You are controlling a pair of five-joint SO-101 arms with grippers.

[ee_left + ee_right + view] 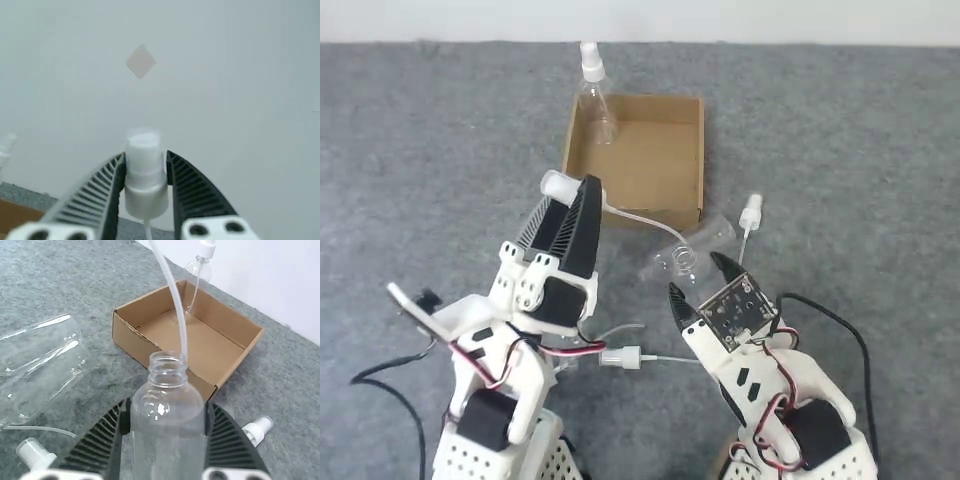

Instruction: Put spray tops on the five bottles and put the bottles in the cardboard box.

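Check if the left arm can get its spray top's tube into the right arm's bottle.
Likely yes: the mouth of the bottle is open, and the tube from the spray top in the left gripper hangs at it.

The brown cardboard box [698, 160] sits open on the surface [840, 120], a capped bottle [595, 95] upright in its far corner. A held white spray top [145, 172] trails its tube to the mouth of a held open bottle [167, 410]. A third bottle [40, 360] lies on its side. One loose top [750, 213] and a second top [623, 356] lie on the surface.
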